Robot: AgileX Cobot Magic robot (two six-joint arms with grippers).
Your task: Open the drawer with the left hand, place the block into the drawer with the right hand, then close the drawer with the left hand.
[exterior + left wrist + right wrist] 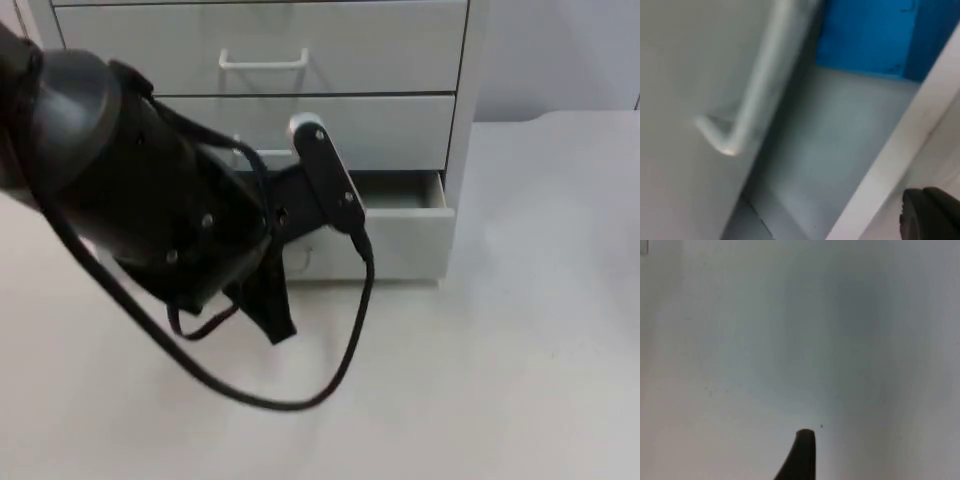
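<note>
The left arm [130,190] reaches in from the upper corner, big and dark, and its wrist bends down. The left tool [300,215] is at the front end of this arm, mostly hidden under the wrist. One black fingertip [932,212] of it is seen. A fingertip [802,452] of the right tool points upward.

No legible text, label, brand mark, number or sign appears on any surface in the three views.
</note>
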